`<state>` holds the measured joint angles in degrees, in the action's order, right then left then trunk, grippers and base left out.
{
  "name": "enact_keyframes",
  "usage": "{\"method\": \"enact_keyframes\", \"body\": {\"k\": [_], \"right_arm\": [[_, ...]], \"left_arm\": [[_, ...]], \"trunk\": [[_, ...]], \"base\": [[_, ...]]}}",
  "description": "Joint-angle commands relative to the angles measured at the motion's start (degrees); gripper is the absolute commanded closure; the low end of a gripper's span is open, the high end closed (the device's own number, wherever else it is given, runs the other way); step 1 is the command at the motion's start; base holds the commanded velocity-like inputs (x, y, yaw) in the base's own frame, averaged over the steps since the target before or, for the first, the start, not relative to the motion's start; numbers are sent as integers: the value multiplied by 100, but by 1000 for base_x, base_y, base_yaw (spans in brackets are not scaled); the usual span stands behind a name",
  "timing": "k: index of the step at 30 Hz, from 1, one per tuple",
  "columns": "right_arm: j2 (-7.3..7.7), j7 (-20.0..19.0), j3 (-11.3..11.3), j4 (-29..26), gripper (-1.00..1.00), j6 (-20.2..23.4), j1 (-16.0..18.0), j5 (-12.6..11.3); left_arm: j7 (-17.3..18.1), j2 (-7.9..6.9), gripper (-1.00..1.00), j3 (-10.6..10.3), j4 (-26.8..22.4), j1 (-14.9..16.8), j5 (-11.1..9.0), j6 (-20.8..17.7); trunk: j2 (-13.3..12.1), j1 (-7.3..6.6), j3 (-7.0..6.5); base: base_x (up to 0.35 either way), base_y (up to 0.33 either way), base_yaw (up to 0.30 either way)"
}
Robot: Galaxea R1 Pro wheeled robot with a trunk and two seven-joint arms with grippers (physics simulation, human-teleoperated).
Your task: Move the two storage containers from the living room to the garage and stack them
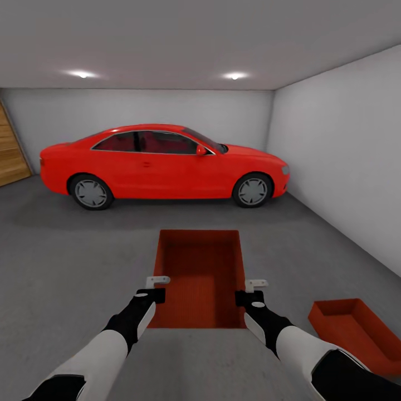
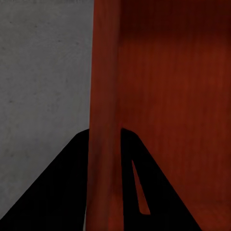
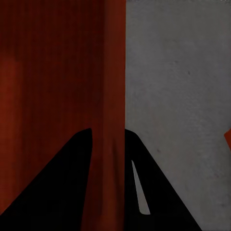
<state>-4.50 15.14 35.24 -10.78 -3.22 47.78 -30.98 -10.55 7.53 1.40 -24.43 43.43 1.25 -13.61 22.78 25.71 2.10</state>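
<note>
I am in the garage. One orange-red storage container (image 1: 200, 273) is held open side up between my arms, over the grey concrete floor (image 1: 72, 250). My left gripper (image 1: 156, 292) is shut on its left wall (image 2: 103, 96), and my right gripper (image 1: 248, 295) is shut on its right wall (image 3: 113, 72). In each wrist view the thin wall runs between the two black fingers (image 2: 62, 187) (image 3: 57, 187). The other storage container (image 1: 348, 328) sits on the floor at my lower right, apart from the held one; a corner of it (image 3: 227, 139) shows in the right wrist view.
A red coupe car (image 1: 161, 164) stands side-on across the far end. A slatted wooden door (image 1: 11, 150) is at the far left. A white wall (image 1: 345, 167) runs along the right, close behind the second container. Open concrete lies ahead and to the left.
</note>
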Motion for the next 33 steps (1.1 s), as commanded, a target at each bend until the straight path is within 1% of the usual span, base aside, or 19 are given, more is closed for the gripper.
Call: {"method": "enact_keyframes", "body": {"k": [1,33], "right_arm": [[1,-2,-84,-17,100,-223,12,21],[2,-2,-83,-13,100,-223,12,21]], "left_arm": [[-35,-268,100,-26,62,-1,24,-36],[-35,-263,100,-28,62,-1,24,-36]], "trunk": [[13,7,12],[13,7,12]], "base": [[322,0,0],[322,0,0]]}}
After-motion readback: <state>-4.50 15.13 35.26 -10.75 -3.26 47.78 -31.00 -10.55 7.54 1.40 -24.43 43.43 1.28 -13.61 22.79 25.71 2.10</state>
